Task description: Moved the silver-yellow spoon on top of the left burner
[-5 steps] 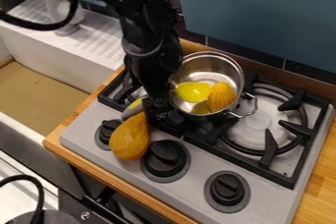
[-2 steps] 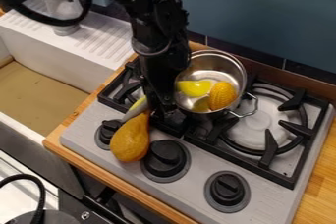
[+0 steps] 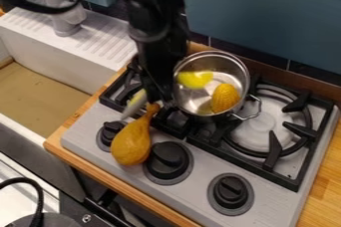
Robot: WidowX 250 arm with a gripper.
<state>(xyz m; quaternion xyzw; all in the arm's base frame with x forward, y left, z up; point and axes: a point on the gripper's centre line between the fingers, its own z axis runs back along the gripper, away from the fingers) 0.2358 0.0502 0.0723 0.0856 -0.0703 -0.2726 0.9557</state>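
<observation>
Black gripper is seen low over the left burner grate, just left of the metal pot. Jaws are closed on the silver-yellow spoon, which is held crosswise: silver part sticks out to the left over the grate, yellow end is seen blurred over the pot; the middle is hidden by the gripper. Whether the spoon touches grate or pot cannot be told. Yellow corn is in the pot, on its right side. Pot is set toward the back, between the burners, wire handle turned to the right burner. Orange-brown drumstick-shaped toy is laid between the left knob and middle knob, narrow end pointed up at the gripper. White sink is placed left of the stove.
</observation>
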